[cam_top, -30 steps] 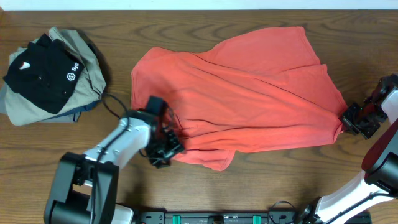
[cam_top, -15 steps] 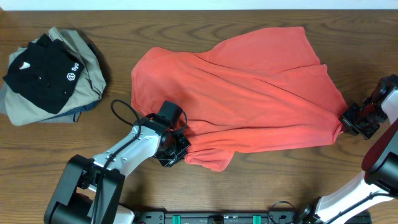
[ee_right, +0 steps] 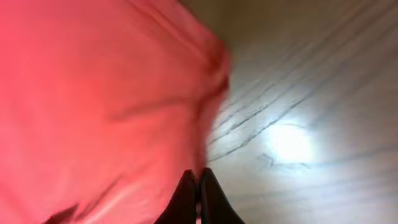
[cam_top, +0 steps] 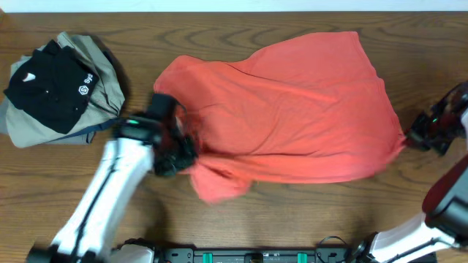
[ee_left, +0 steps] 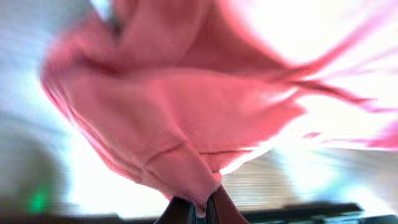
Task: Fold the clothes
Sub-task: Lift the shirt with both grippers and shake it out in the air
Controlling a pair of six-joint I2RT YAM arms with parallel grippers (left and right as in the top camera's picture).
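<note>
The coral-red T-shirt (cam_top: 285, 109) lies spread over the middle of the wooden table, its print hidden. My left gripper (cam_top: 178, 154) is at the shirt's lower left edge and is shut on a fold of it. In the left wrist view the cloth (ee_left: 174, 118) hangs bunched from the pinched jaws of that gripper (ee_left: 202, 211). My right gripper (cam_top: 422, 135) is at the shirt's right corner. In the right wrist view its jaws (ee_right: 198, 186) are pressed together on the edge of the red fabric (ee_right: 93, 93).
A black garment with white logos (cam_top: 47, 80) lies on a khaki-grey garment (cam_top: 102, 69) at the far left of the table. Bare wood (cam_top: 307, 212) runs along the front edge. The table's back edge is close behind the shirt.
My left gripper has shut on the shirt's lower left edge and pulled it up and to the left, and a flap now trails below. The right gripper rose slightly with its corner.
</note>
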